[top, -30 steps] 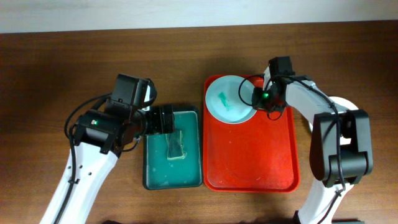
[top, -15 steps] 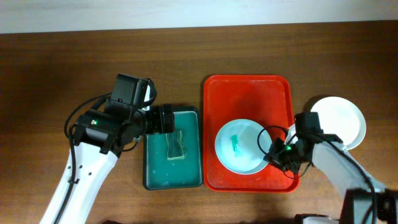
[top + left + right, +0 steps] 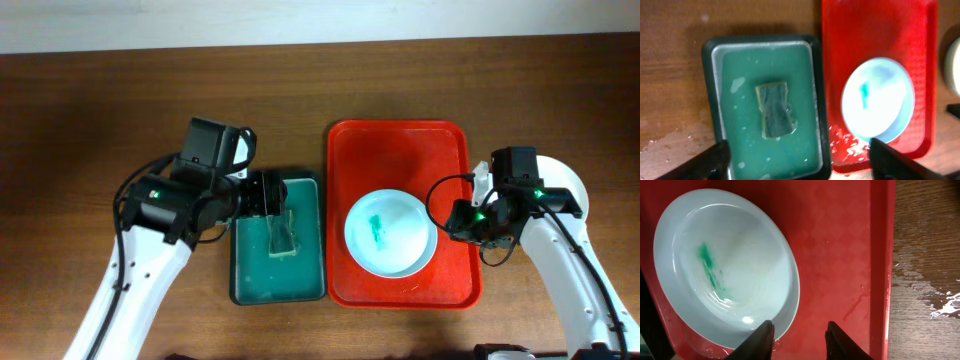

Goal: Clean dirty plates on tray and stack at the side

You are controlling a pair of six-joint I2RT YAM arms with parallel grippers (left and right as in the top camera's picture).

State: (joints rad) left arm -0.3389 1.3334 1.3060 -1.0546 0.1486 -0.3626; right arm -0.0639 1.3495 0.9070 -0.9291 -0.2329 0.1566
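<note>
No lettering, label, brand mark or number can be read on the red tray [image 3: 400, 160], the smeared plate [image 3: 405, 252] resting on it, or the green tray [image 3: 250, 282] just left of it.

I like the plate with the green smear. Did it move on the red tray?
Yes. In the overhead view the plate went from the red tray's far left corner down to near its front edge.

Teal-smeared plate [image 3: 390, 233] on red tray [image 3: 400, 150]
</note>
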